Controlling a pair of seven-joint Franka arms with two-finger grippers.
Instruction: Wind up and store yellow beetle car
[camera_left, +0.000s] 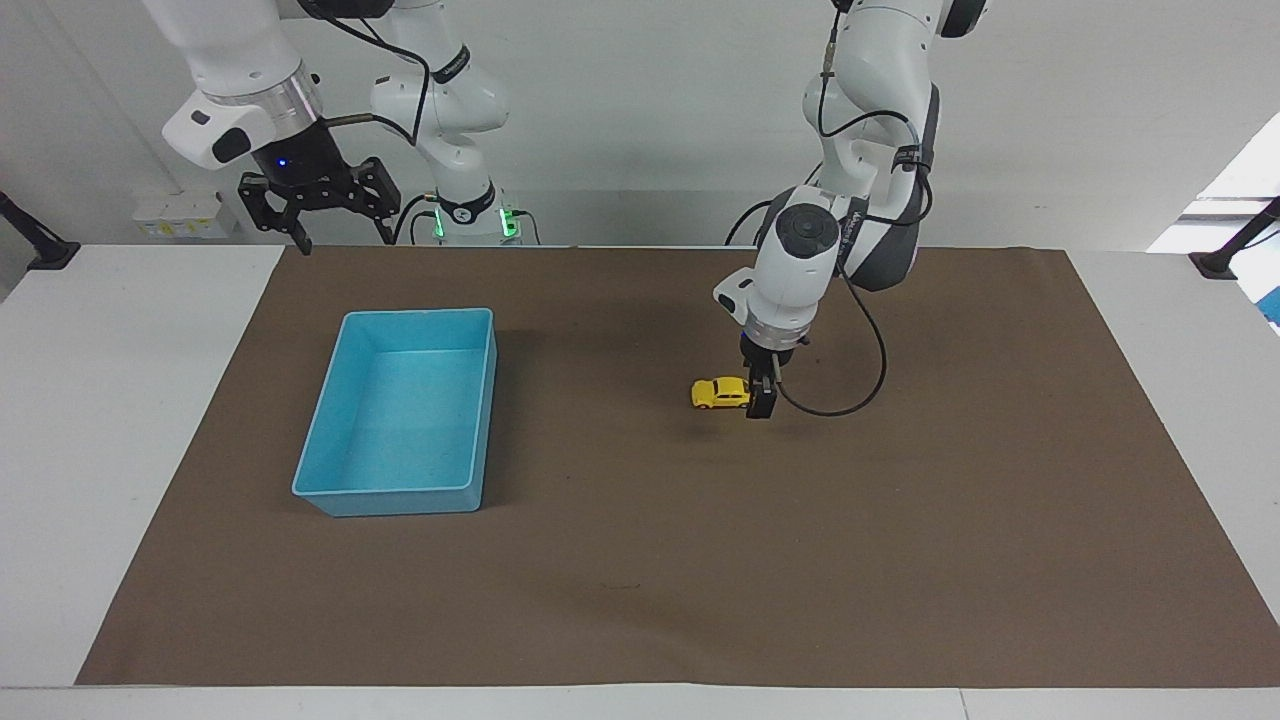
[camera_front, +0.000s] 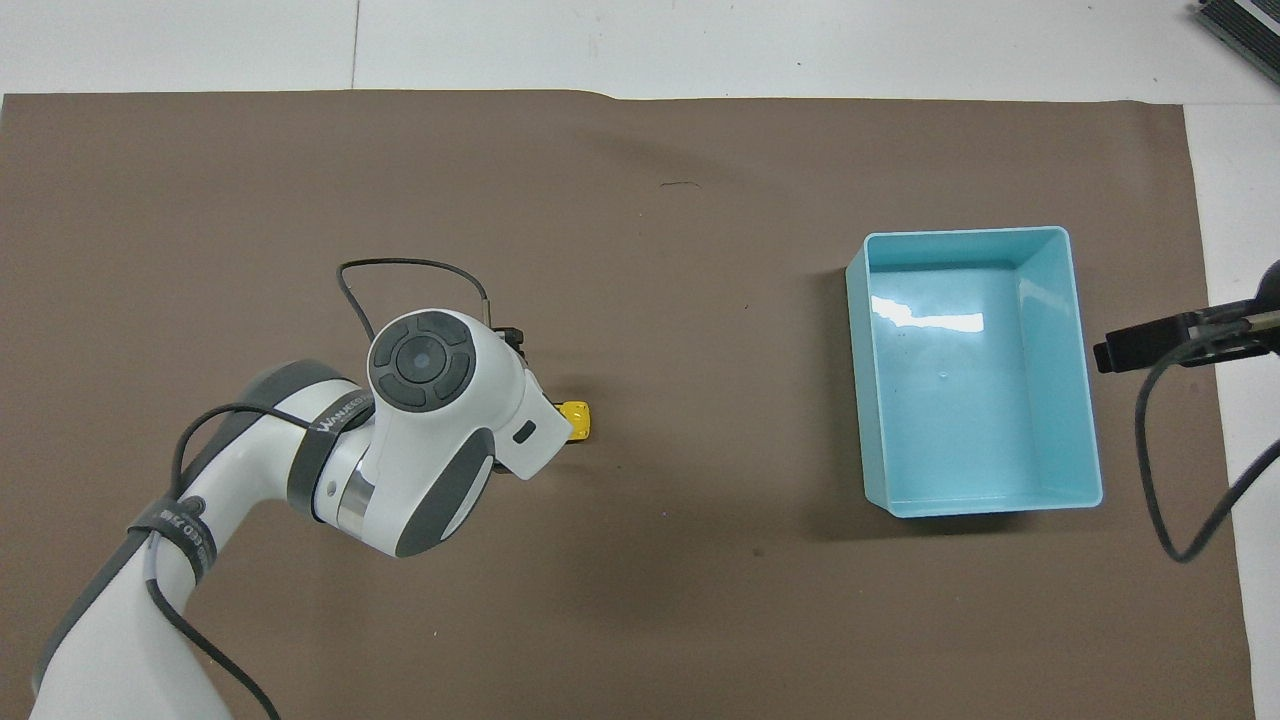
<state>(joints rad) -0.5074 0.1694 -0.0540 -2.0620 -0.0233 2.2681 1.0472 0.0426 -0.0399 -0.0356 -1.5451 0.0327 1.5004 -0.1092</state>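
Your left pincer (camera_left: 761, 400): down low at end of tiny bright-yellow beetle-shaped toy car (camera_left: 718, 393), the end toward left arm; fingers apart, contact not clear. Car sits on brown paper mat (camera_left: 640, 600) on white table (camera_left: 120, 400), mid-mat, well apart from empty light-blue rectangular plastic tray (camera_left: 330, 493). Your right pincer (camera_left: 313, 208): waiting high over mat edge near its base, fingers spread, holding nothing.
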